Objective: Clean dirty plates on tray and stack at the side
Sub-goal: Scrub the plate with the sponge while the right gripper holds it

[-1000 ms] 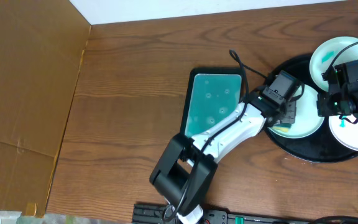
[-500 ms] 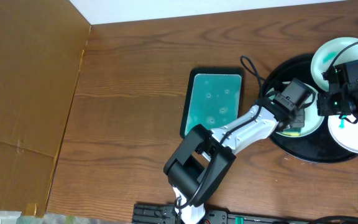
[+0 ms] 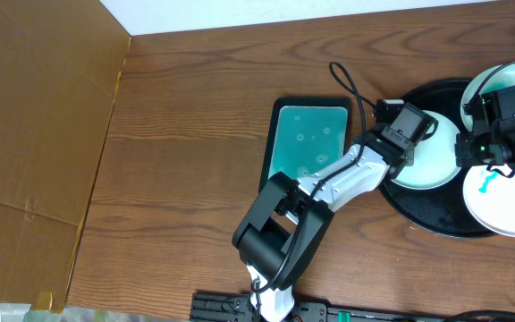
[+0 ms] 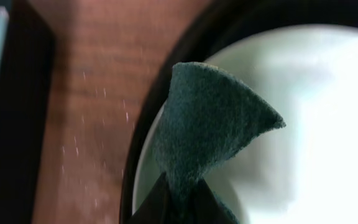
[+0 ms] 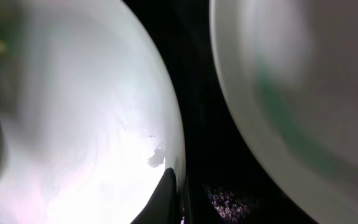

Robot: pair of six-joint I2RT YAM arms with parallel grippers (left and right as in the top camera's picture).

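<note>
Three plates (image 3: 436, 165) show from overhead, all on the black tray (image 3: 432, 217) at the right of the table (image 3: 195, 107). One lies on the tray's left side, one at its far rim, and one at the near right bears a turquoise smear (image 3: 485, 185). The left gripper (image 3: 411, 132) hangs over the left plate's edge. The right gripper (image 3: 494, 134) sits between the other two plates, its jaws hidden. A teal tray (image 3: 309, 148) lies just beside the black one, so a plate carried out that way would have to clear it.

At the left wrist, the jaws pinch a dark green pad (image 4: 210, 124), its loose corner over the plate's rim where the rim meets the tray's wall. The pad looks soft and should fold under pressure.

The right wrist view is blurred. Two plate rims show with a strip of tray between them, and two dark fingertips sit together at the left rim. The plates look stiff, glossy and breakable, and likely slippery. The shallow rim is probably the only hold, and the neighbours crowd it closely.
</note>
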